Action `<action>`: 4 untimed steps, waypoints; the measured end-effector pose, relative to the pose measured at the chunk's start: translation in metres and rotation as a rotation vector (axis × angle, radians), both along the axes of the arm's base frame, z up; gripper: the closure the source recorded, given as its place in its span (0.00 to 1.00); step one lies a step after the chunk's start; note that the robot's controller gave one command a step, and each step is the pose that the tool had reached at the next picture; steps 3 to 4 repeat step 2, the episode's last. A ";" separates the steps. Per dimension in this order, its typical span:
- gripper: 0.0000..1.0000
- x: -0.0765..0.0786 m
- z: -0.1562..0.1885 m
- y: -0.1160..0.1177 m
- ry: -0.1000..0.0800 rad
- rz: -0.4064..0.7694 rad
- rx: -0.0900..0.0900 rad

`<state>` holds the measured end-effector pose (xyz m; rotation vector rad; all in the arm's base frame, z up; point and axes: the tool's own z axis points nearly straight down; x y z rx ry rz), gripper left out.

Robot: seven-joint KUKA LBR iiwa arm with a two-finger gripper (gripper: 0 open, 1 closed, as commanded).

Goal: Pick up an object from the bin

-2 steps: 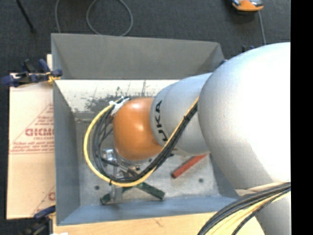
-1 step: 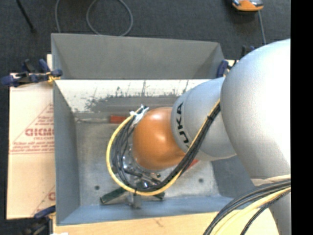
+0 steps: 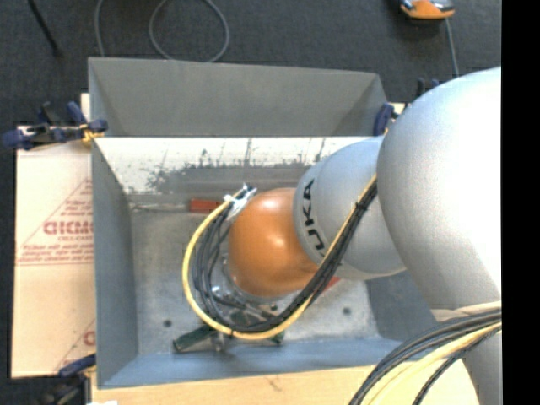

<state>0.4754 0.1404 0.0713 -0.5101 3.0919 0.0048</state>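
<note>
My claw (image 3: 224, 326) hangs low over the grey bin (image 3: 114, 251) floor at 6 o'clock, beneath my orange wrist cover (image 3: 266, 243). I cannot tell whether it is apart or together. A dark flat object (image 3: 191, 341) lies just beside it at 7 o'clock. I judge I should centre over that object before closing.

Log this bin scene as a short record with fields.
bin: grey metal bin, scuffed back wall
arm: arm enters from the right, orange wrist cover above the bin's middle, cables looped on its left
things: small red piece on the floor by the back wall; dark piece by the front wall, kind unclear
held: cannot tell
</note>
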 end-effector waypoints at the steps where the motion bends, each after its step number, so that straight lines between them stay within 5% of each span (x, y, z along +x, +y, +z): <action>1: 1.00 0.014 0.159 -0.009 -0.005 0.038 -0.003; 2: 1.00 0.047 0.136 0.054 0.001 0.154 -0.003; 4: 1.00 0.047 0.136 0.054 0.001 0.154 -0.003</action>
